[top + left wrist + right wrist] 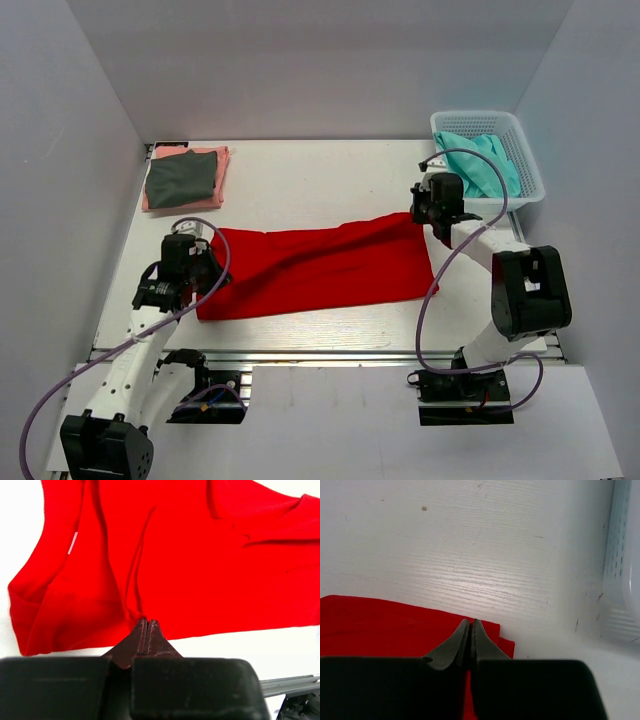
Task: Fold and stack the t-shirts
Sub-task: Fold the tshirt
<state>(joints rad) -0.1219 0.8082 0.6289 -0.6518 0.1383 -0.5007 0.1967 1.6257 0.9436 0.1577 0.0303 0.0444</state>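
A bright red t-shirt (320, 270) lies spread in a long band across the middle of the white table. My left gripper (205, 272) is at its left end, jaws shut on a pinch of the red fabric (200, 555) at the tips (146, 621). My right gripper (432, 216) is at the shirt's far right corner, jaws shut (470, 621) with red fabric (380, 625) between and under them. A folded dark grey t-shirt (182, 177) lies on a folded salmon pink t-shirt (220, 158) at the far left corner.
A white lattice basket (533, 172) stands at the far right, holding teal cloth (480, 165); its wall (620, 580) is close to the right of my right gripper. Grey walls enclose the table. A metal rail (320, 355) runs along the near edge.
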